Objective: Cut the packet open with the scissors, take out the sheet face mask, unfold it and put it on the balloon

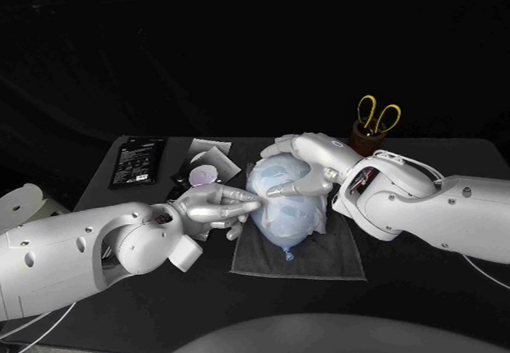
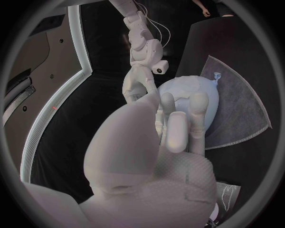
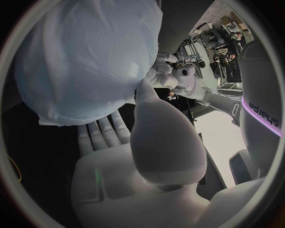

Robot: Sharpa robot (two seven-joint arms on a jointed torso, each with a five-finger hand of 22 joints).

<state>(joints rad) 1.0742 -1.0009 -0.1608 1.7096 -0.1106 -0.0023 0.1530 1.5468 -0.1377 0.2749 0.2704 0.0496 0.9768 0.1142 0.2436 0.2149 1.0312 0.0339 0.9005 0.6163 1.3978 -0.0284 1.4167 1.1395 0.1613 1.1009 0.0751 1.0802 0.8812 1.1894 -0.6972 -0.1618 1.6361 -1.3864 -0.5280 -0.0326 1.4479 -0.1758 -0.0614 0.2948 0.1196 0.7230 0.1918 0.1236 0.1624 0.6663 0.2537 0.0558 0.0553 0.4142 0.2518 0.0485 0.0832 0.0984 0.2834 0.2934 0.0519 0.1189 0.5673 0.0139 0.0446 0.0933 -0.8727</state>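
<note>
left hand [image 1: 216, 206] fingers out straight, tips pressing the mask [image 1: 270, 178] on the balloon [image 1: 292, 215]; right hand [image 1: 315, 159] cups the balloon, thumb opposite fingers, grey cloth [image 1: 328, 263] underneath

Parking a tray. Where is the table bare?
Bare: black table in front of the grey cloth, and right of the brown scissors holder. Crowded: left hand and right hand on the pale balloon; black packet and silver wrapper far left.

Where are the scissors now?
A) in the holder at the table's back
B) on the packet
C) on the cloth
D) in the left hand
A: the scissors stand handles-up in the brown holder.
</note>
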